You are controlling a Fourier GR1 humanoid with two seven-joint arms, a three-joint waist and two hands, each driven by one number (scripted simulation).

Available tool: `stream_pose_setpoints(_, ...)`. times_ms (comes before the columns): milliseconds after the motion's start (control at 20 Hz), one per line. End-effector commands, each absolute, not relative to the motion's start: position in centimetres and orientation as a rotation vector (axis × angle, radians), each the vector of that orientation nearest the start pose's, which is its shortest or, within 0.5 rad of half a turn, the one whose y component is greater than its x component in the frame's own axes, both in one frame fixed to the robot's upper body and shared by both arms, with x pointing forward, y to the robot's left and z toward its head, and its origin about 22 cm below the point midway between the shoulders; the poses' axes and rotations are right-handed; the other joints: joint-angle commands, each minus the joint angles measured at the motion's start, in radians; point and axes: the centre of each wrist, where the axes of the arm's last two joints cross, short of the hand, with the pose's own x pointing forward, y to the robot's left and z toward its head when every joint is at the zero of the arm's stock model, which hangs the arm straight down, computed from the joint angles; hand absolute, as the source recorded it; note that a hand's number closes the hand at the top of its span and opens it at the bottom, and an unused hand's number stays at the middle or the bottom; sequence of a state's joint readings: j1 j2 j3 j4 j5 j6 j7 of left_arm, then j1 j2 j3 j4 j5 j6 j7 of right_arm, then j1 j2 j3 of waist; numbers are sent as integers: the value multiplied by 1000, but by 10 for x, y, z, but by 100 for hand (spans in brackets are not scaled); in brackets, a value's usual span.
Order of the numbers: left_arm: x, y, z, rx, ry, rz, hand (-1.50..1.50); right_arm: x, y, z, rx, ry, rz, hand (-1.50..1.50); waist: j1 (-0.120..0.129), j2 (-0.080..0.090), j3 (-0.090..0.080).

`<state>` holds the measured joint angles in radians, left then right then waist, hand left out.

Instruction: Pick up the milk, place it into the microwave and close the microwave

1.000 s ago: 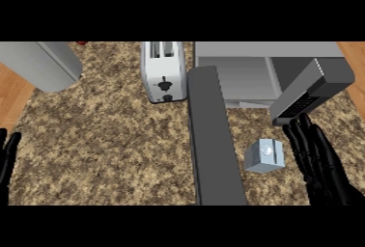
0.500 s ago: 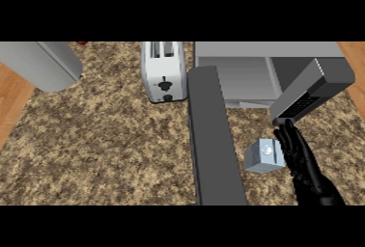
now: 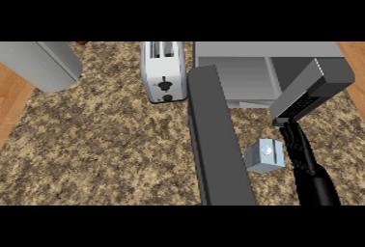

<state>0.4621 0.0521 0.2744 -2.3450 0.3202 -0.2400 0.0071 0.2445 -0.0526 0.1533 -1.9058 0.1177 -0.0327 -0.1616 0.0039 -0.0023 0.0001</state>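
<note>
The milk [image 3: 264, 156] is a small pale blue carton standing on the speckled counter, just right of the microwave's open door [image 3: 216, 140]. My right hand [image 3: 298, 147] stands edge-on right beside the carton's right face, fingers straight and pointing away from me; I cannot tell whether it touches it. The microwave [image 3: 267, 72] sits at the top right with its cavity open towards me. Its dark control panel [image 3: 308, 94] juts out just above my fingertips. My left hand is out of the view.
A white toaster [image 3: 164, 72] stands left of the microwave. A grey appliance [image 3: 39, 62] fills the top left corner. Wooden floor shows past the counter's left edge [image 3: 10, 111] and at the top right.
My right hand has turned edge-on and closed in on the carton's right side. The left hand, at the lower left edge a second ago, has left the view. The carton has not moved.
</note>
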Motion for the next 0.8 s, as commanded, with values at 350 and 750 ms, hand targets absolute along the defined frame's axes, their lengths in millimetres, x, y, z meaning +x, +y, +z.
stream_pose_setpoints(350,86,322,107,68,-1964,66,-150,196,-281,-37,-167,-1772,86,-150,8,2,0)
stream_pose_setpoints(750,87,321,116,65,-1961,57,-150,193,-281,-80,-126,-1787,130,-150,4,2,0)
